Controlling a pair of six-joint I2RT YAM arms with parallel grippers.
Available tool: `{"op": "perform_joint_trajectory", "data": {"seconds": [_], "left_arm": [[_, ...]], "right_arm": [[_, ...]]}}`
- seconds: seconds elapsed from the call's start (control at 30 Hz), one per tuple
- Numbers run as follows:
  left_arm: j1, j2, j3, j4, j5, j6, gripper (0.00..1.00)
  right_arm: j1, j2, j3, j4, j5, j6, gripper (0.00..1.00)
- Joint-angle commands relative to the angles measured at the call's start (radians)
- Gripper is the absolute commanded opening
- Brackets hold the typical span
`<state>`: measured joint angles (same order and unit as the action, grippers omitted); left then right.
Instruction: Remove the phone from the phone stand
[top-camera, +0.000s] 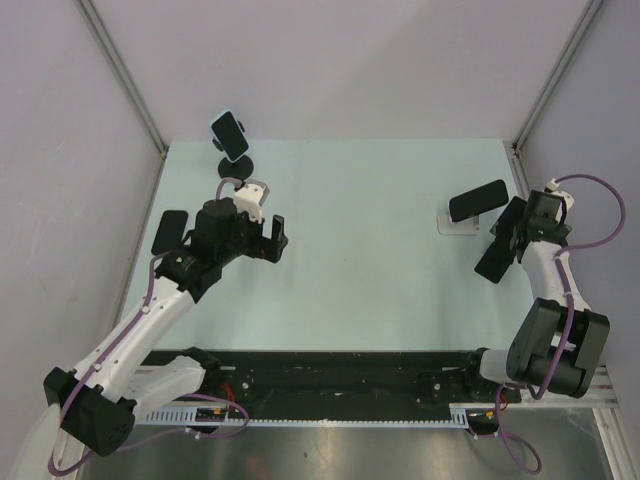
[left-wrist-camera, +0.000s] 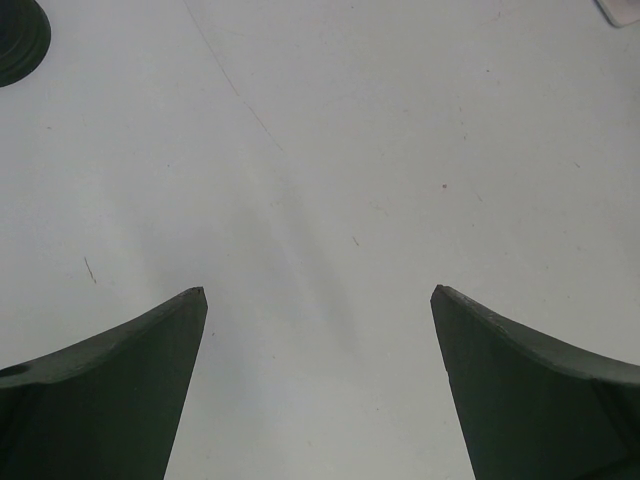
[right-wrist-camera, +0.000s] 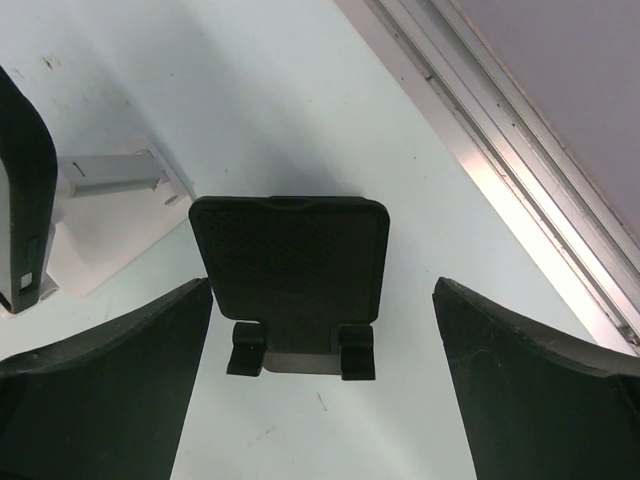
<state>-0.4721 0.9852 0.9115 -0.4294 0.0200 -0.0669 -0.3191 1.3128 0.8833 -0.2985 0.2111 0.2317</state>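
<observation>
Pale table (top-camera: 380, 260), left pincer (left-wrist-camera: 320, 295), right pincer (right-wrist-camera: 320, 285) gaping empty, wrist view shows black stand (right-wrist-camera: 290, 260) beside phone (right-wrist-camera: 25, 200)

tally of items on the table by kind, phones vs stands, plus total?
Phones: 2 (back-left phone, right phone)
Stands: 3 (round-base stand, white stand, empty black stand)
Unidentified: 1 (flat black slab, could be either)
Total: 6
</observation>
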Motion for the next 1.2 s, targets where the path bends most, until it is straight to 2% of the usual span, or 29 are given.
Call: {"op": "perform_joint_trajectory", "data": {"seconds": [0.0,0.33,0.53,0.7,0.73,0.77,0.87,1.0,1.17], "left_arm": [[-0.01,-0.019,-0.003,0.026,0.006,0.038,1.0],[-0.008,-0.019,-0.003,0.026,0.008,0.038,1.0],[-0.01,-0.019,-0.005,0.026,0.006,0.041,1.0],[-0.008,-0.022,-0.006,0.027,0.006,0.042,1.0],[-0.01,-0.02,-0.006,0.027,0.006,0.044,1.0],[-0.008,-0.022,-0.006,0.027,0.006,0.045,1.0],[-0.01,-0.02,-0.006,0.027,0.008,0.044,1.0],[-0.01,-0.022,-0.006,0.027,0.009,0.045,1.0],[-0.01,-0.019,-0.008,0.029,0.009,0.047,1.0]], "right_arm": [[-0.006,0.041,0.062,0.047,-0.018,-0.005,0.98],[-0.002,0.085,0.069,0.078,-0.013,-0.014,0.99],[0.003,0.088,0.077,0.076,0.001,-0.045,0.91],[0.008,0.089,0.086,0.068,-0.055,-0.127,0.85],[0.009,0.089,0.088,0.064,-0.065,-0.143,0.82],[0.012,0.089,0.089,0.061,-0.071,-0.153,0.7],[0.015,0.089,0.105,0.049,-0.078,-0.172,0.46],[0.017,0.109,0.137,0.022,-0.111,-0.181,0.4],[0.018,0.134,0.19,-0.004,-0.194,-0.301,0.36]]}}
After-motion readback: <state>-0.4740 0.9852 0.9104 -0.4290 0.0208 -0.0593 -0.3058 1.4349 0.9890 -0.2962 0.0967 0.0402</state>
